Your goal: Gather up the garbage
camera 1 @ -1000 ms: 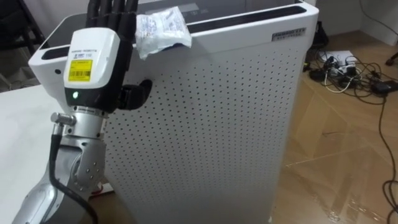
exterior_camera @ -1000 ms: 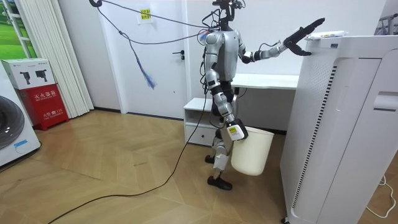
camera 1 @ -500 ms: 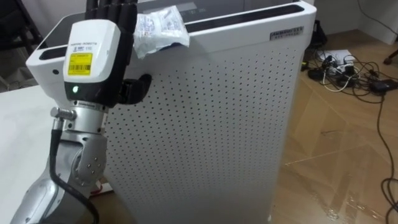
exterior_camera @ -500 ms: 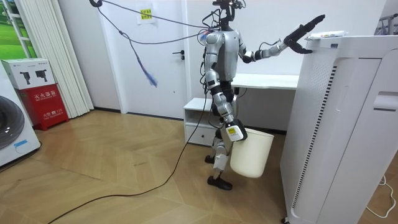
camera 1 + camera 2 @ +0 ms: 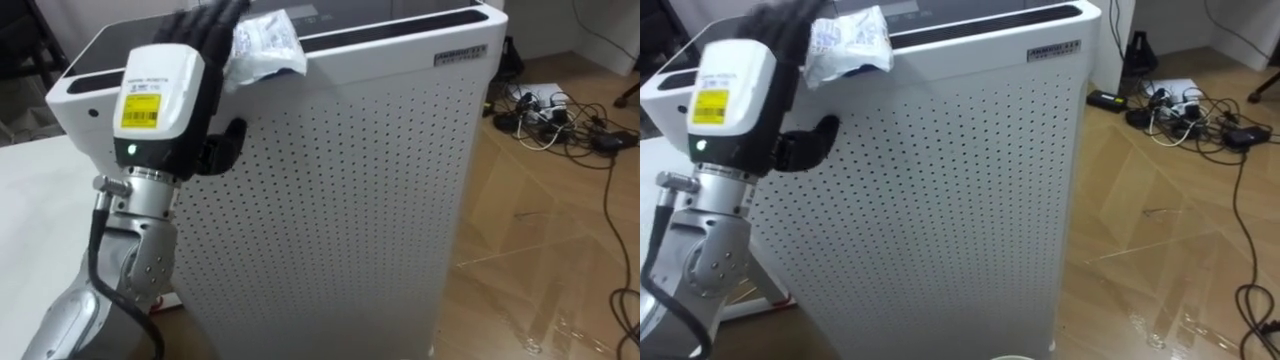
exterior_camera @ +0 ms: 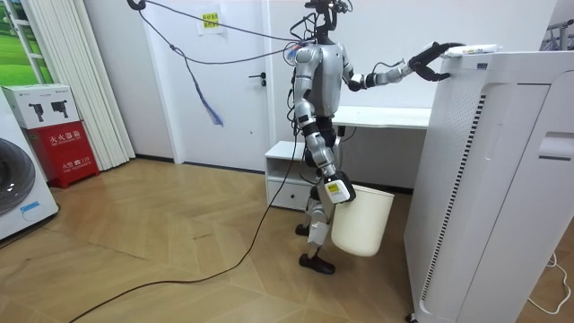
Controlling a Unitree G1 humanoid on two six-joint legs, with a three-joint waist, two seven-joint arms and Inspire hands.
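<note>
Plastic wrapper (image 5: pixel 266 42) atop appliance (image 5: pixel 350 190); left hand (image 5: pixel 165 95) open beside it.

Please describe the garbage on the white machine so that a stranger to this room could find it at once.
Look for the tall white machine with the perforated front. On its top, at the front edge, lies a crumpled clear wrapper with blue print, beside the left robot hand. It is the only wrinkled, loose thing on that smooth top.
</note>
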